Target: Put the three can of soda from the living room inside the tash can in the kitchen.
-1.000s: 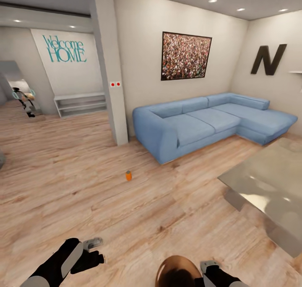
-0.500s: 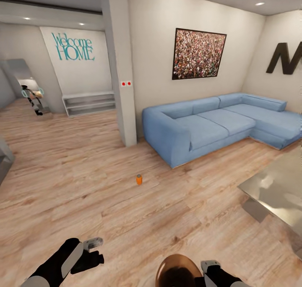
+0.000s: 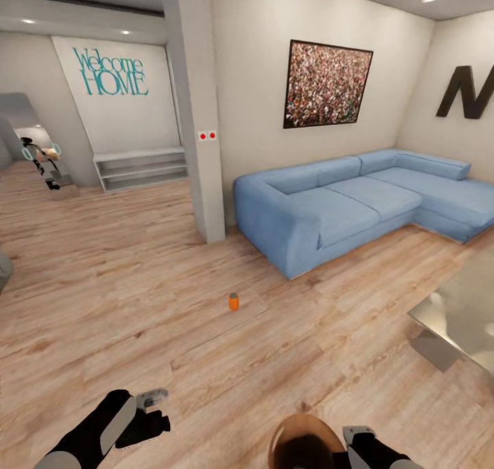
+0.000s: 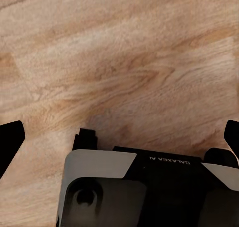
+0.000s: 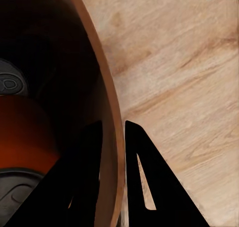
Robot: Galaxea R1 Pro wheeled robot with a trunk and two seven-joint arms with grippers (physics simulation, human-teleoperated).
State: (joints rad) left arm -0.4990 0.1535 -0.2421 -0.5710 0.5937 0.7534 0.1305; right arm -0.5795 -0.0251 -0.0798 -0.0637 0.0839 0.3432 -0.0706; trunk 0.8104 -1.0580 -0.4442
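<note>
Reading "Welcome HOME" in teal letters (image 3: 110, 73), the white far wall sits in the upper left of the head view, with low white shelves (image 3: 140, 169) beneath it. At the lower left the black-and-white left gripper (image 3: 152, 406) hangs over the light wood plank floor (image 3: 123, 297); in the left wrist view its black fingers (image 4: 11, 142) stand at the two side edges, spread wide with nothing between them. Near the centre of the head view a small orange soda can with a grey metal top (image 3: 234, 302) stands upright on the floor, in front of the grey square pillar (image 3: 197, 105) and well apart from both grippers. Right of the pillar hangs a speckled framed picture (image 3: 328, 83), and under it stretches the long blue corner sofa (image 3: 357, 205). At the bottom edge, right of centre, the round copper-brown trash can (image 3: 304, 440) is held by the right gripper (image 3: 363, 441). In the right wrist view the gripper's fingers (image 5: 144, 187) pinch the can's wall (image 5: 107, 97), one inside and one outside, and two more orange cans with grey tops (image 5: 20, 137) lie in its dark interior. At the right edge of the head view shows the glass coffee table (image 3: 463, 311).
</note>
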